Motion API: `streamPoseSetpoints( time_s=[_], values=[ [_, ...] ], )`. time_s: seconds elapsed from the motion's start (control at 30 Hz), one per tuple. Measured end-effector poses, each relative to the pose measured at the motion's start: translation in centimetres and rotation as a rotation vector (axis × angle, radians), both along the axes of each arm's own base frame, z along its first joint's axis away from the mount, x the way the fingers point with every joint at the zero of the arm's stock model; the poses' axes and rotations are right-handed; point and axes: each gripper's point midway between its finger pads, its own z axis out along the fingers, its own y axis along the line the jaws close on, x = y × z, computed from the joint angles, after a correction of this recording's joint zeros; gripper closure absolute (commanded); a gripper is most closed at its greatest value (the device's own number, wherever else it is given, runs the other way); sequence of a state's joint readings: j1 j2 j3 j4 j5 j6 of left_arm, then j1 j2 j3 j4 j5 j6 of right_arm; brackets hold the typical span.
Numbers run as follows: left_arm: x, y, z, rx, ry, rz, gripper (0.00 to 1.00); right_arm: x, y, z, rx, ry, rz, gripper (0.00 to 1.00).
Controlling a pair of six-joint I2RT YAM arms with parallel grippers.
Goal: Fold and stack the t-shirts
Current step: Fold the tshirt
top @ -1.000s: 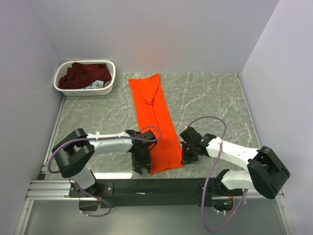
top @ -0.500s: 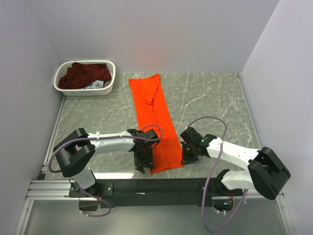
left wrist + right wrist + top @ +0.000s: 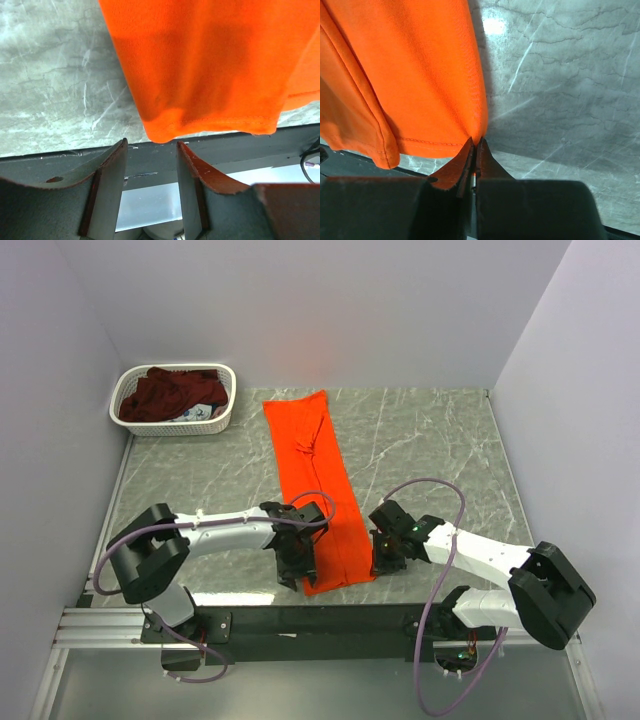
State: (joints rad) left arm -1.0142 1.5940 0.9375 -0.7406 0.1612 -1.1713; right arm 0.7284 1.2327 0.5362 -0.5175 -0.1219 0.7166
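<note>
L jaws slid right, now apart w/ orange tee [image 3: 210, 65] corner just ahead | R jaws pinch other near corner

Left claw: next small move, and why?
Probably ease the left claw forward over the near-left corner of the orange t-shirt and close. The right claw is shut on the near-right corner, while the left one is open with the hem just beyond its fingertips, not between them.

Wrist views: plain bright orange cloth t-shirt [image 3: 200, 65] cut off at 12 o'clock. Top view: pale item [image 3: 203, 412] under dark maroon cloth t-shirt [image 3: 168, 392] in white lattice plastic basket [image 3: 180, 427], too small to identify.
</note>
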Motion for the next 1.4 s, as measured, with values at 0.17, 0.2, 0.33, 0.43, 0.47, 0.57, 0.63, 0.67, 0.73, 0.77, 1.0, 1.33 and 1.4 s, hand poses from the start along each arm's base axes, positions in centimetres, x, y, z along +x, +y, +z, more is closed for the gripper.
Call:
streamPoseSetpoints(
  time_s=[0.17,0.2,0.33,0.43,0.47,0.57,0.63,0.67,0.73,0.77,1.0,1.33,1.4],
  values=[
    [-0.2,0.0,-1.2,0.025,0.028,-0.010,0.53,0.0,0.0,0.0,0.000,0.000,0.000,1.00],
    [-0.3,-0.1,-1.6,0.030,0.037,-0.012,0.53,0.0,0.0,0.0,0.000,0.000,0.000,1.00],
    [-0.6,-0.2,-1.9,0.033,0.059,-0.025,0.57,0.0,0.0,0.0,0.000,0.000,0.000,1.00],
    [-0.9,-0.2,-2.0,0.033,0.076,-0.035,0.67,0.0,0.0,0.0,-0.001,0.000,0.000,1.00],
    [-1.0,-0.2,-2.0,0.031,0.084,-0.037,0.73,0.0,0.0,0.0,-0.001,0.000,0.000,1.00],
    [-1.2,-0.3,-2.1,0.027,0.096,-0.040,0.86,0.0,0.0,0.0,-0.001,0.000,0.000,1.00],
    [-1.2,-0.5,-2.0,0.018,0.098,-0.040,0.97,0.0,0.0,0.0,0.000,0.000,0.000,1.00],
    [-1.2,-0.5,-2.0,0.016,0.098,-0.040,0.99,0.0,0.0,0.0,0.000,0.000,0.000,1.00],
    [-1.2,-0.6,-2.0,0.013,0.099,-0.043,0.99,0.0,0.0,0.0,0.002,-0.002,0.000,1.00],
    [-1.3,-0.5,-2.0,0.012,0.099,-0.042,0.99,-0.1,0.0,0.1,0.004,-0.004,0.001,1.00],
    [-2.5,1.5,-1.6,0.014,0.098,-0.042,0.99,-2.6,-0.1,0.2,0.030,0.041,0.048,1.00],
    [-6.6,5.8,0.2,-0.020,0.111,-0.055,0.99,-9.5,1.7,1.5,0.068,0.185,0.206,1.00],
    [-7.1,5.9,0.6,-0.037,0.116,-0.050,0.99,-9.6,1.9,1.9,0.063,0.192,0.203,1.00]
  ],
)
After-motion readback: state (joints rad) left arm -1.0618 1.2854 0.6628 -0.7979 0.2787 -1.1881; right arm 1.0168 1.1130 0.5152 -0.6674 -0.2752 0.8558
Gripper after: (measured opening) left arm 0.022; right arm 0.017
